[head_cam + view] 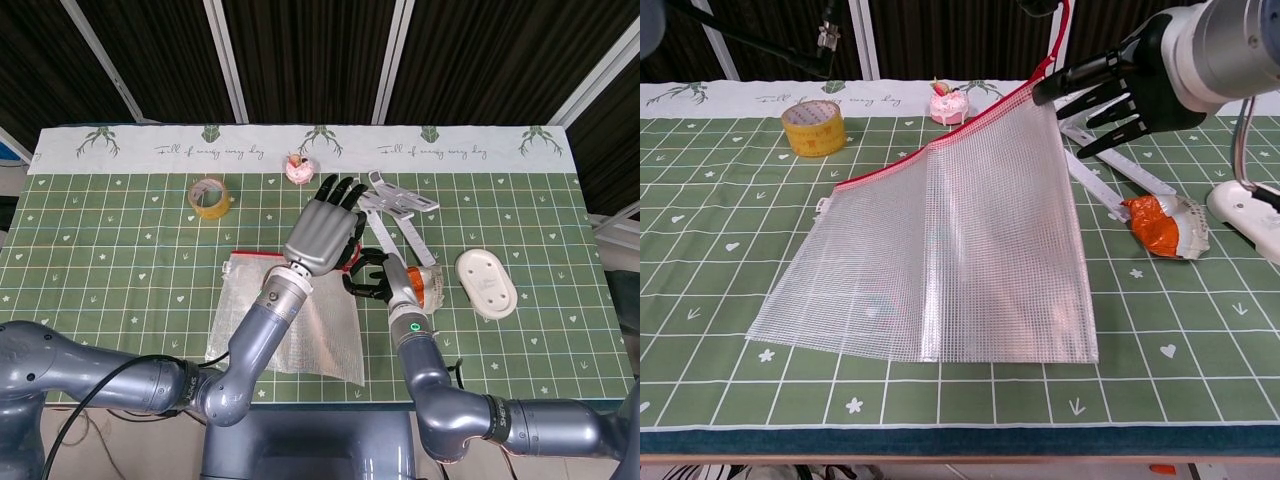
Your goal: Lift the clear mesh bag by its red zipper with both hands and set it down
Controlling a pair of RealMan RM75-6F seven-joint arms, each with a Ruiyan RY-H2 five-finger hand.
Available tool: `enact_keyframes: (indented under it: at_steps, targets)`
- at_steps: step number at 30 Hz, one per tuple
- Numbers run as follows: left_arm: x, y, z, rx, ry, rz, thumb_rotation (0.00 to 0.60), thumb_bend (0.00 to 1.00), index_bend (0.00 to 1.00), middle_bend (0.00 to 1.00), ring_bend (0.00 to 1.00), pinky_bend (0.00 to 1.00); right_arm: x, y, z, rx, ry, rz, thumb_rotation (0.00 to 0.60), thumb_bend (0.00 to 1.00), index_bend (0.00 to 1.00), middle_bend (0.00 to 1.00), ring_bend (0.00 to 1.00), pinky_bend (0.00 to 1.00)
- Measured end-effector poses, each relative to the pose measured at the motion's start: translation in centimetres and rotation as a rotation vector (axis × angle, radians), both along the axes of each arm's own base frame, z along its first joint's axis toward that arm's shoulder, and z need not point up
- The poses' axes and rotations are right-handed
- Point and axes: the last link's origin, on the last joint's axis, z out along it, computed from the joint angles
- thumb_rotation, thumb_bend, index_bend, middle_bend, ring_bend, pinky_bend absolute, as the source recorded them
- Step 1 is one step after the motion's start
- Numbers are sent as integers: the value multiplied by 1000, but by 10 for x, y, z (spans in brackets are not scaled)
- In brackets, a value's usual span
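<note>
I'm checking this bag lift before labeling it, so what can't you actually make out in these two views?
- Left hand, head view: its back hides its grip on the red zipper; in the chest view it is cut off by the top edge.
- Right hand: its fingers reach the zipper corner, contact unclear; the left hand partly hides it in the head view.
- Clear mesh bag, head view: the left arm covers its raised corner.

Beneath the hands lies a table (120,260) under a green cloth with a pale grid and small white stars and hearts — its far edge, beyond the hands, carries a white band (150,150) printed with deer heads and script. Behind that rises a dark ribbed wall (300,50) crossed by slanting white bars (228,60). Even light, soft shadows.
</note>
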Motion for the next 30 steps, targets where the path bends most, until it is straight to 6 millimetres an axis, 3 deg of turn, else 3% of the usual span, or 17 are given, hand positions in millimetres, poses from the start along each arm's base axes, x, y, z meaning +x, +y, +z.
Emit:
enact_keyframes:
  at_steps: [17, 30]
  targets:
    - [-32, 5, 7, -1, 23, 39, 600, 393, 583, 110, 0, 0, 2, 1, 13, -6, -48, -8, 600, 530, 650, 201, 13, 207]
    - [-53, 16, 8, 11, 49, 82, 600, 393, 584, 110, 0, 0, 19, 1, 26, -15, -120, 20, 600, 532, 655, 204, 13, 207]
